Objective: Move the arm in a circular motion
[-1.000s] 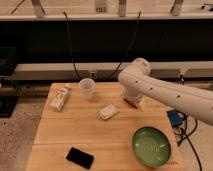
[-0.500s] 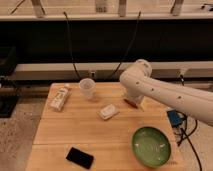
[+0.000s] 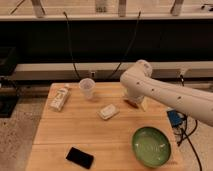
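Dark shelving ran along the wall behind the wooden desk (image 3: pixel 60 135), and two black cables (image 3: pixel 70 50) drooped down it toward the desk's back edge. I took the green bowl (image 3: pixel 151 146), which sat near the desk's front right corner, as my reference for everything else.

The arm (image 3: pixel 170 97) came in from the right edge of the view, passing beyond the bowl and well above it. It reached a rounded joint and then turned down toward the desk. The end effector (image 3: pixel 133 101) hung below that joint, beyond the bowl and a little to its left, well above the rear part of the desk. The wrist hid most of it, so I could not tell whether it was apart or together, or whether it carried anything.

The other things lay clear of it:
- A clear cup (image 3: pixel 87 89) stood far beyond the bowl to the left.
- A white bottle (image 3: pixel 60 97) lay on its side further left of the cup.
- A small white packet (image 3: pixel 108 111) sat between the bowl and the cup.
- A black phone (image 3: pixel 80 157) lay level with the bowl, well to its left.

I judged these were bystanders, since a circling motion needs nothing grasped. The long upper segment was carried high, I think, so that a sweep would pass over the bowl. The end effector was the part I would have watched, because the packet was the nearest thing to its path.
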Tool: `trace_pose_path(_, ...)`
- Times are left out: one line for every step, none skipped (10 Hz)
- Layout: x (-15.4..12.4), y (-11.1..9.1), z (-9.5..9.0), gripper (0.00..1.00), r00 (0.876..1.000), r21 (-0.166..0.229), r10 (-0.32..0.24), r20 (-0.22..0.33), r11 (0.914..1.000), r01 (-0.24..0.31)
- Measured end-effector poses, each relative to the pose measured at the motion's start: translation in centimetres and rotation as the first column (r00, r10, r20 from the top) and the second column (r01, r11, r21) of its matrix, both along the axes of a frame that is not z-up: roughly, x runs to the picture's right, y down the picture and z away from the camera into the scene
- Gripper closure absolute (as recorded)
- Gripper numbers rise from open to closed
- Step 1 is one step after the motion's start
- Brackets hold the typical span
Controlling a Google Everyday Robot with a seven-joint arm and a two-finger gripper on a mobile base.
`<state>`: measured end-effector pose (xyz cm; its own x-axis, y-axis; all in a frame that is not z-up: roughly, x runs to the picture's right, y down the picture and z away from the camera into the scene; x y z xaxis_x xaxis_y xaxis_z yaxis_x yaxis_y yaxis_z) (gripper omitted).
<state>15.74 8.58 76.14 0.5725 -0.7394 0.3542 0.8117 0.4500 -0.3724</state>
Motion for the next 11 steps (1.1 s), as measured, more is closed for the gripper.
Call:
trace_pose_path(-0.03,0.02,0.06,0.2,1.0,-0.001,-0.003,0.002,1.0,0.003)
trace_pose_path(-0.01,0.04,0.11,0.2,1.0,-0.002,-0.01,0.005,0.9999,0.01)
trace_pose_path(-0.1,0.18,0.16,0.2,1.0,-0.007,-0.024,0.013,0.9997,0.024)
trace_pose_path(-0.17,0.25,0.15,0.2,0.999,-0.01,-0.035,0.018,0.9993,0.035)
trace_pose_path(-0.18,0.28,0.15,0.2,0.999,-0.012,-0.039,0.02,0.9992,0.039)
trace_pose_path(-0.27,0.33,0.18,0.2,0.999,-0.014,-0.046,0.025,0.9988,0.046)
trace_pose_path(-0.3,0.44,0.21,0.2,0.998,-0.017,-0.056,0.03,0.9983,0.056)
trace_pose_path(-0.49,0.57,0.21,0.2,0.997,-0.021,-0.067,0.038,0.9975,0.068)
trace_pose_path(-0.59,0.66,0.2,0.2,0.996,-0.024,-0.077,0.043,0.9966,0.078)
trace_pose_path(-0.71,0.76,0.2,0.2,0.995,-0.027,-0.086,0.049,0.9958,0.088)
trace_pose_path(-0.74,0.83,0.21,0.2,0.994,-0.029,-0.091,0.052,0.9953,0.093)
